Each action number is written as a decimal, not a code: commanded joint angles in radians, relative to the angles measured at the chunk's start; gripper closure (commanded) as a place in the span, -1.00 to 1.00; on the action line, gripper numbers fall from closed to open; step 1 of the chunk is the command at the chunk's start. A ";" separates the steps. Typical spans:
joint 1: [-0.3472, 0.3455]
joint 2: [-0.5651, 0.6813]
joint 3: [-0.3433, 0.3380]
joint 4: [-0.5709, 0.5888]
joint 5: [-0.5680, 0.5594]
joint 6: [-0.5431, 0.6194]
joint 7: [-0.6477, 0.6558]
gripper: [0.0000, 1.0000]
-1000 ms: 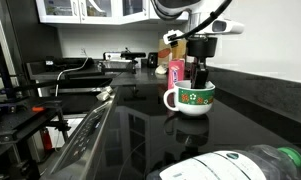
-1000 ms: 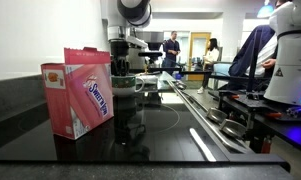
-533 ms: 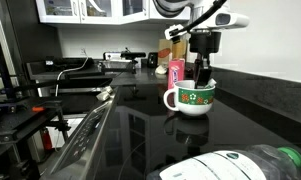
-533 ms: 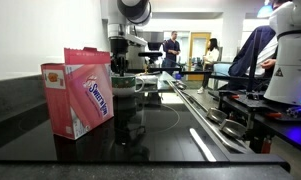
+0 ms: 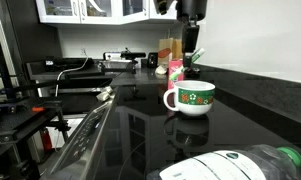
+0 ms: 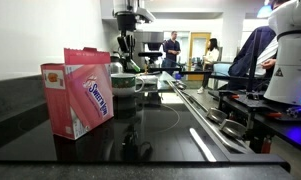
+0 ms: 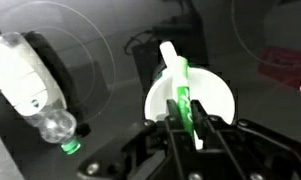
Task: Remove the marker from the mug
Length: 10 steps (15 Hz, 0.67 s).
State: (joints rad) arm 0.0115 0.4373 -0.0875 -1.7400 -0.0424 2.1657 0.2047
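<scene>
Now my gripper clamped on marker; marker hangs straight above mug, apparently clear of rim. Risk: thin barrel pivots or slips between my fingers during fast swing, drops back into mug.

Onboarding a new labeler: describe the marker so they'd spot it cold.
On the black countertop stands a white mug with a green band; the gripper hangs right above it. The marker is the thin stick pinched in its fingers, green with a white end in the wrist view, far slimmer than the pink box or the clear bottle.
</scene>
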 commanded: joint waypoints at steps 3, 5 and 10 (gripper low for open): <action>0.041 -0.177 0.051 -0.144 -0.128 -0.147 -0.113 0.90; 0.039 -0.170 0.094 -0.148 -0.085 -0.145 -0.204 0.90; 0.009 -0.040 0.143 -0.104 0.008 -0.147 -0.420 0.90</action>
State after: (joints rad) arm 0.0550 0.3306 0.0361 -1.8837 -0.0791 2.0273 -0.1070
